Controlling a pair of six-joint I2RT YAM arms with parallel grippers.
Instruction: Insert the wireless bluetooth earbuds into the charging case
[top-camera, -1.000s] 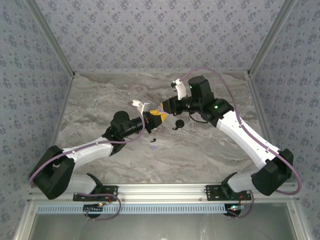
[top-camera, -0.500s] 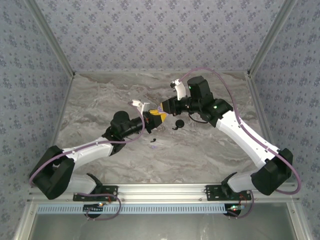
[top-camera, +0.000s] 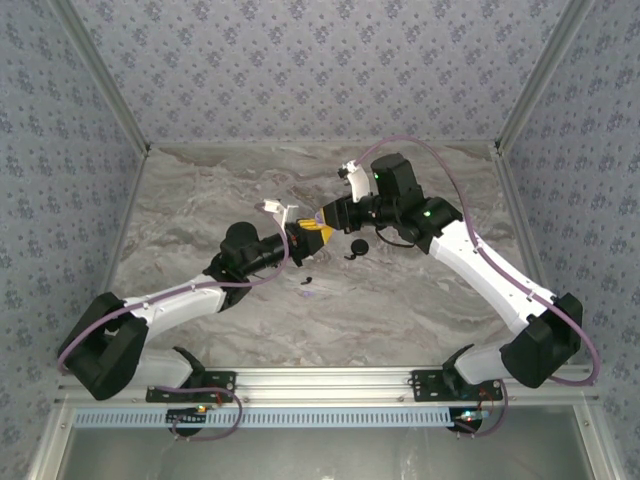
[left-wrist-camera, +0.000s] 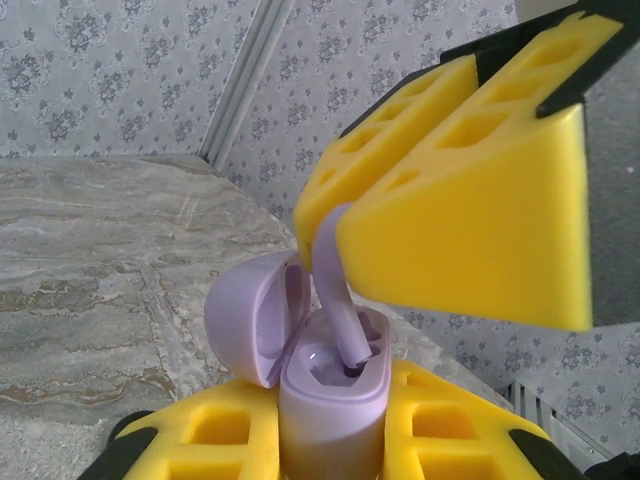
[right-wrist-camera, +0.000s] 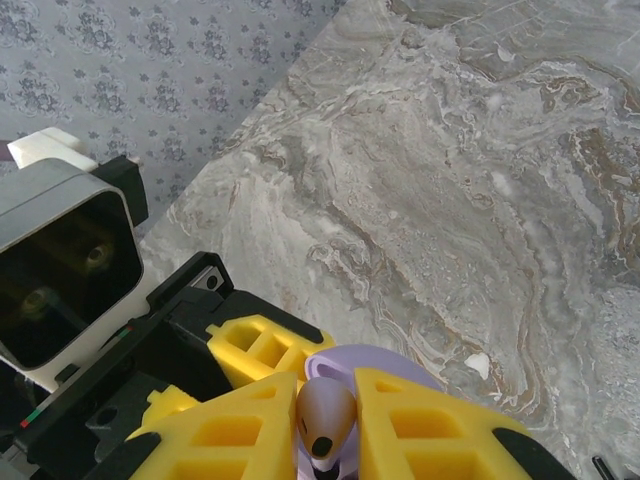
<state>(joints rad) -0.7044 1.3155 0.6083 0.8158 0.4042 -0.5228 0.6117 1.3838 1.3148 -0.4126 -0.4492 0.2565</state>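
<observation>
The left claw (left-wrist-camera: 333, 440) pinches the open lavender case (left-wrist-camera: 330, 400); the right claw (left-wrist-camera: 335, 225) pinches a lavender earbud (left-wrist-camera: 338, 300), stem tip inside the case.

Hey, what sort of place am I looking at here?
Probably a robot test booth, not a home: patterned walls box in a marble-look table, and the left arm and right arm are bolted to a metal rail.

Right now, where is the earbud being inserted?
In the left wrist view, centre frame: the lavender earbud is pinched by the right end effector, its stem tip inside the open lavender case held by the left end effector.
</observation>
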